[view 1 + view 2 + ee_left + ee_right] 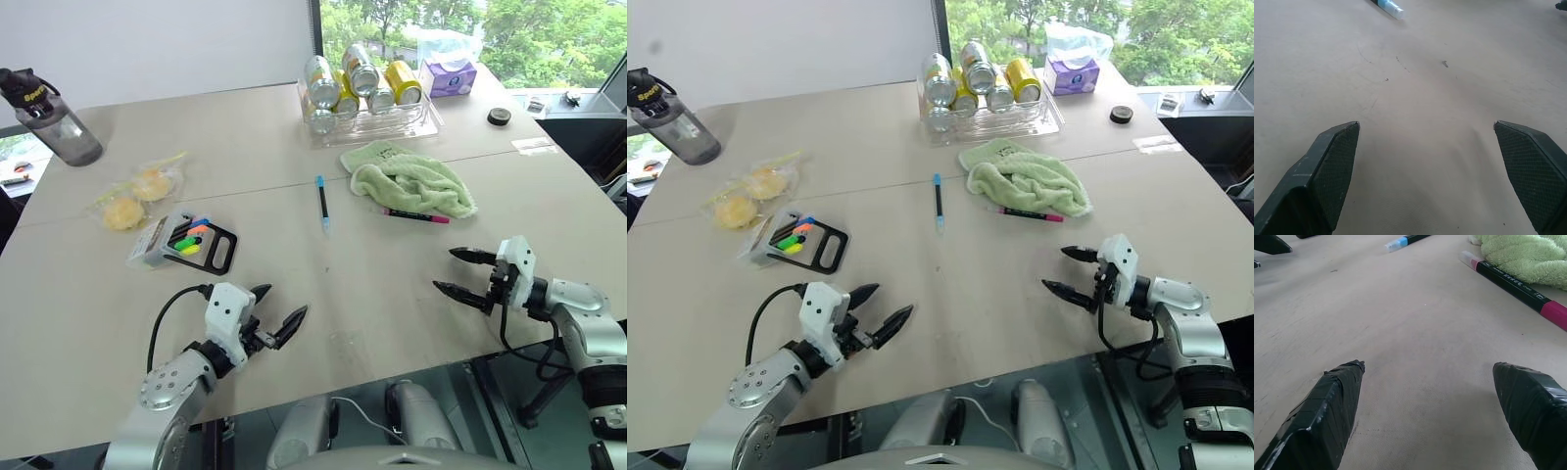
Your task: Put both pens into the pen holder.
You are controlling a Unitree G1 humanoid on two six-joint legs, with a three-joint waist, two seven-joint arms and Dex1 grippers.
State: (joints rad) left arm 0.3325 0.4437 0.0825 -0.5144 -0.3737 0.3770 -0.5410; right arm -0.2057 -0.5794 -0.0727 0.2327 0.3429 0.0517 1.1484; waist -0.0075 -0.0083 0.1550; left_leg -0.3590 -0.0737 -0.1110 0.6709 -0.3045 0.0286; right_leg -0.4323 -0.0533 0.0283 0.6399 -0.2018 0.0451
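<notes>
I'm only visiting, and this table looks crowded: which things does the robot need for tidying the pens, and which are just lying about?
Needed:
blue-capped pen
pink pen
pen holder

Lying about:
green towel
tray of cans
water bottle
bagged yellow snacks
tissue box

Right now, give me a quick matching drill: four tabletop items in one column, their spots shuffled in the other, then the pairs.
Things:
1. slim dark pen with light blue cap
2. slim magenta-pink pen with dark section
3. flat grey and black pen holder
4. clear plastic tray of drink cans

Places:
A. at the far side of the table, near the window
B. against the near edge of the green fluffy towel
C. alone on bare table, mid-table
D. on the robot's left, next to the bagged yellow buns

Pairs: 1-C, 2-B, 3-D, 4-A
</notes>
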